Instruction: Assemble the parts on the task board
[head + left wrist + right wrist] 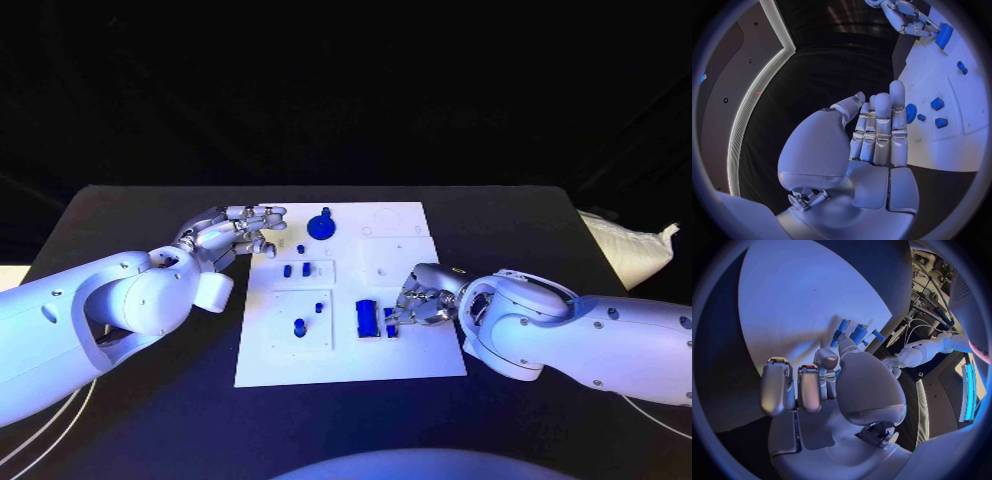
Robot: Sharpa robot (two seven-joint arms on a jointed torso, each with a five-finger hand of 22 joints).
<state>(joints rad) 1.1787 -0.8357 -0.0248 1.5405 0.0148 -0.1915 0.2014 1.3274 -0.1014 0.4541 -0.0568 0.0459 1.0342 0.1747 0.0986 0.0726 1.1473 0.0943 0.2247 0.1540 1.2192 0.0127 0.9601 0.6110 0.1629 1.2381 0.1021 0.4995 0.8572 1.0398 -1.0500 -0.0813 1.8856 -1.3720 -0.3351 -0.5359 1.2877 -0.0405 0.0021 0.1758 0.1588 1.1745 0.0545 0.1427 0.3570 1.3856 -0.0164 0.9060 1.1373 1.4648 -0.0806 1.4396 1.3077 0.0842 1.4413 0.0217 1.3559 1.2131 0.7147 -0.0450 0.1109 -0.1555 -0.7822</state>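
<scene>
Task board (pixel 418 360): white plate, centre of the black table (pixel 144 420), long axis running away from the robot. Parts spread over it: a blue rectangular block (pixel 366 318) at the near middle, a small peg (pixel 300 326) in the near-left panel, two small pieces (pixel 297 270) in the panel behind that, and a round gear-like part (pixel 322 227) at the far-left end.

Step in hand, my read: the right hand is working beside the rectangular block, either seating or picking at the small blue piece (pixel 391 328) just beside it. Far from finished; most parts look loose or unplaced.

Right hand (pixel 411 300) is at the board's near-right area, fingers curled down, fingertips touching the small blue piece just right of the block. Right wrist view shows fingertips (pixel 831 359) right against blue pieces (pixel 858 333) on the plate. Can't tell whether it actually has a grip or is just pressing on it, as the contact is hidden by the fingers.

Left hand (pixel 238 232) is at the board's far-left edge, just beside the gear-like part. Left wrist view: fingers (pixel 882 130) straight and together, nothing in them, gear (pixel 910 113) just past the tips. Released, holding nothing.

Next move probably calls for a confirmed pinch on the block's neighbour piece, then alignment with its seat before pressing. Risk: small parts close together, so a nudge could shift the adjacent one.
</scene>
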